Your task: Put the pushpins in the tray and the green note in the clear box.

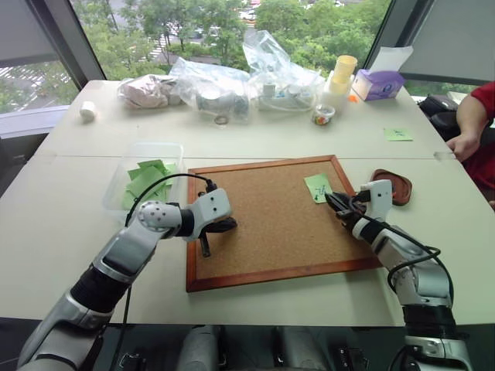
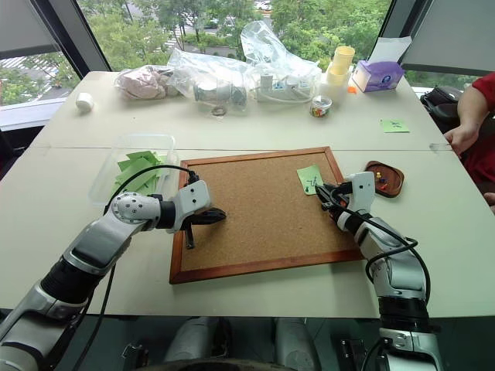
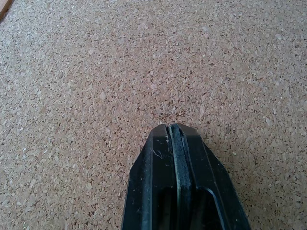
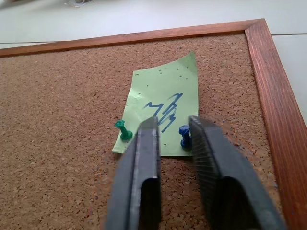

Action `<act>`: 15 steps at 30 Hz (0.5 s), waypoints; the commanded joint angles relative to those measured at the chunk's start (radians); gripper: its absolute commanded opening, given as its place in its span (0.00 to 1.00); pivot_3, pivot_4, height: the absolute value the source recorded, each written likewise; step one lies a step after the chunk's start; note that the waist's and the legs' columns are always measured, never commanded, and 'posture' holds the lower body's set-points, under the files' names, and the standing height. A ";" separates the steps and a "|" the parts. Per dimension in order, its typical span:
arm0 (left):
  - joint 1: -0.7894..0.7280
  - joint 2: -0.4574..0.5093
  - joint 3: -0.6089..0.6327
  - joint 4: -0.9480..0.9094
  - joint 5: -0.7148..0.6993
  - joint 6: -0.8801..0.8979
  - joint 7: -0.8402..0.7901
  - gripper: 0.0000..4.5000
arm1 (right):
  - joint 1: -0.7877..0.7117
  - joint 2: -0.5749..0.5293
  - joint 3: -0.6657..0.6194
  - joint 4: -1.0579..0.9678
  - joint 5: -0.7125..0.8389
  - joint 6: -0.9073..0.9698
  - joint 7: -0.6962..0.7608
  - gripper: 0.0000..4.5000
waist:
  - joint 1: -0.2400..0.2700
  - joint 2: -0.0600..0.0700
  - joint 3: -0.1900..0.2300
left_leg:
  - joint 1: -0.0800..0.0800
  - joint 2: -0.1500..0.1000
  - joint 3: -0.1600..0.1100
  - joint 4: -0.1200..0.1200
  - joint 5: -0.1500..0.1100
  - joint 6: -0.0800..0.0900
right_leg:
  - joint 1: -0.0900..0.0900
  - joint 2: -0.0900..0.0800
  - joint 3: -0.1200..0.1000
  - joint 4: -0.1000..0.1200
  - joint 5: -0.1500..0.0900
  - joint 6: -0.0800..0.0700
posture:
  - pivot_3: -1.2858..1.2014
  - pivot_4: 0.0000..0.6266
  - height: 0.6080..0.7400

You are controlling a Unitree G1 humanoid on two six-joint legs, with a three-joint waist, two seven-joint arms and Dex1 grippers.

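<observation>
Right wrist view shows your right gripper parted around the blue pushpin holding the green note on the corkboard, gripping nothing, so close and pull it next.

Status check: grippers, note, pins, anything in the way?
Left gripper shut, empty, over corkboard. Right gripper open beside blue pin. Green note pinned by blue and green pin. Nothing blocking.

Two pushpins: green pushpin, blue pushpin.
</observation>
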 commanded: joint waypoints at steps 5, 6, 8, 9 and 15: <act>0.014 0.014 -0.020 0.012 0.022 0.013 -0.009 0.00 | -0.009 0.020 -0.033 -0.046 0.009 -0.046 -0.015 0.02 | 0.000 0.000 0.000 | 0.000 0.000 0.000 0.000 0.000 0.000 | 0.000 0.000 0.000 0.000 0.000 0.000 | 0.52 0.24 0.93; 0.012 0.016 -0.020 0.017 0.024 0.013 -0.009 0.00 | -0.009 0.020 -0.039 -0.054 0.010 -0.050 -0.018 0.02 | 0.000 0.000 0.000 | 0.000 0.000 0.000 0.000 0.000 0.000 | 0.000 0.000 0.000 0.000 0.000 0.000 | 0.52 0.24 0.93; 0.007 0.026 -0.020 0.026 0.029 0.009 -0.015 0.00 | -0.002 0.020 -0.048 -0.075 0.016 -0.053 -0.023 0.02 | 0.000 0.000 0.000 | 0.000 0.000 0.000 0.000 0.000 0.000 | 0.000 0.000 0.000 0.000 0.000 0.000 | 0.52 0.24 0.93; 0.004 0.034 -0.023 0.029 0.034 0.007 -0.021 0.00 | 0.002 0.021 -0.053 -0.091 0.024 -0.049 -0.025 0.02 | 0.000 0.000 0.000 | 0.000 0.000 0.000 0.000 0.000 0.000 | 0.000 0.000 0.000 0.000 0.000 0.000 | 0.52 0.24 0.93; -0.007 0.071 -0.038 0.058 0.059 -0.033 -0.042 0.00 | 0.005 0.029 -0.093 -0.148 0.079 -0.024 -0.053 0.02 | -0.003 0.000 0.000 | 0.000 0.000 0.000 0.000 0.000 0.000 | -0.001 0.000 0.000 0.000 0.000 0.000 | 0.52 0.24 0.93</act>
